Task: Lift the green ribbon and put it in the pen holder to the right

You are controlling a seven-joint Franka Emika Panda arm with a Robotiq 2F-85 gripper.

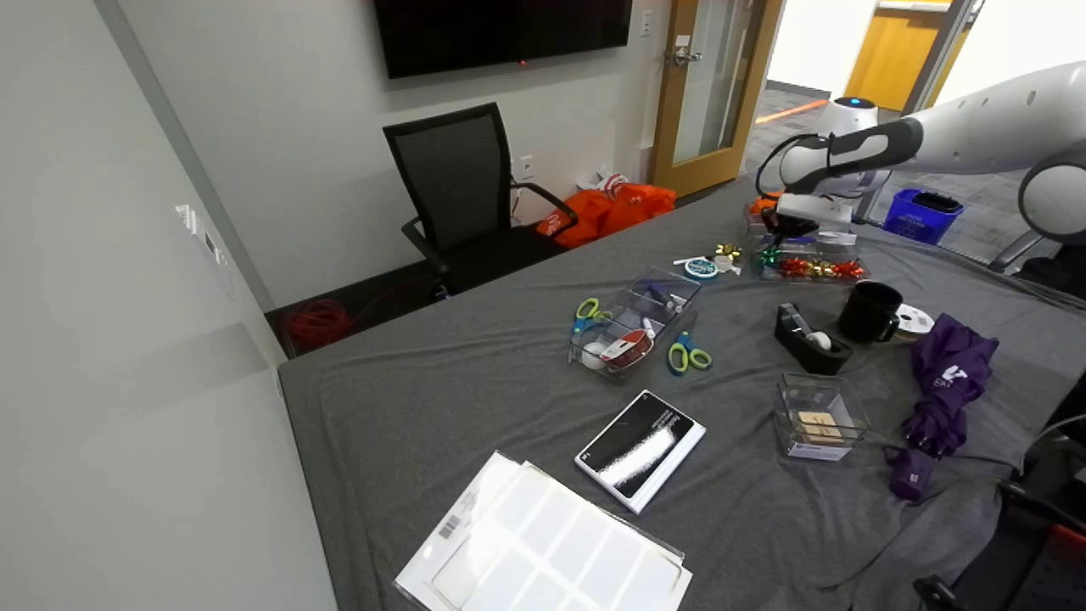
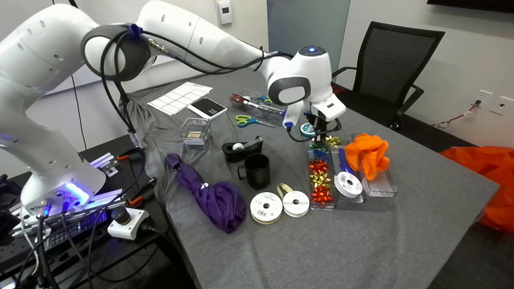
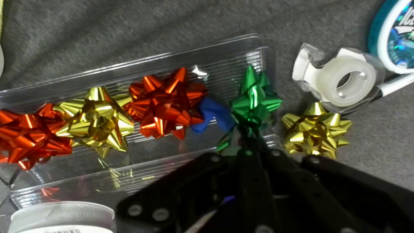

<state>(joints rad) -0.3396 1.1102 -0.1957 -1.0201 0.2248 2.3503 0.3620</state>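
The green ribbon is a shiny green bow (image 3: 254, 100) at the end of a clear tray (image 3: 161, 58) in the wrist view. It also shows in both exterior views, small and partly covered by the gripper (image 1: 770, 257) (image 2: 318, 147). My gripper (image 3: 250, 132) points down at it, with its fingers close together and their tips pressed into the near side of the bow. The gripper also shows in both exterior views (image 1: 776, 239) (image 2: 320, 138). Whether the bow is off the tray floor is hard to tell. The pen holder is a black upright mug with a handle (image 1: 870, 311) (image 2: 257, 171).
Red and gold bows (image 3: 166, 103) and a blue piece (image 3: 213, 115) share the tray. A gold bow (image 3: 315, 131) and tape roll (image 3: 346, 81) lie beside it. A black tape dispenser (image 2: 242, 149), ribbon spools (image 2: 266, 207) and purple umbrella (image 2: 213, 196) surround the mug. An orange cloth (image 2: 367, 154) lies nearby.
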